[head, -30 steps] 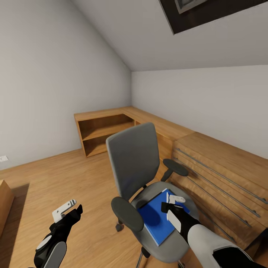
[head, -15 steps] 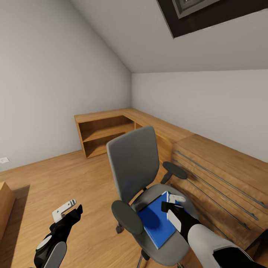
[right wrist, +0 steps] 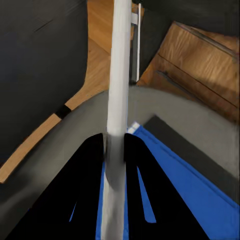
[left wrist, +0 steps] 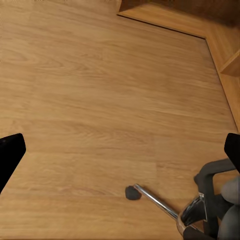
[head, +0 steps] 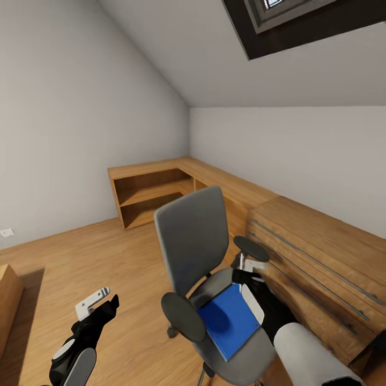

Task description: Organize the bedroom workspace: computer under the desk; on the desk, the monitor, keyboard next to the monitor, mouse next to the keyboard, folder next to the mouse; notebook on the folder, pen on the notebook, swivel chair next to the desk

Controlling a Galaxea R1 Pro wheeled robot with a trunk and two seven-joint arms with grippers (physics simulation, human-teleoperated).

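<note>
The grey swivel chair (head: 190, 236) stands in the middle of the wood floor. On its seat lies the blue folder (head: 228, 319). My right gripper (head: 249, 265) is over the far side of the seat, beside the right armrest (head: 251, 247). In the right wrist view its black fingers (right wrist: 90, 170) are shut on the thin white pen (right wrist: 119, 75), above the folder (right wrist: 190, 200). My left gripper (head: 99, 302) hovers open over bare floor left of the chair. Its wrist view shows the fingertips (left wrist: 10, 155) far apart and the chair's chrome base (left wrist: 200, 210).
A light-wood drawer chest (head: 321, 257) with bar handles stands close behind the chair on the right. A low light-wood shelf unit (head: 150, 193) fills the far corner. A wooden block (head: 8, 289) sits at the left edge. Open floor lies to the left.
The head camera has tilted up a little. My right gripper has moved forward, from over the folder to the far edge of the seat by the armrest. The left arm is unchanged.
</note>
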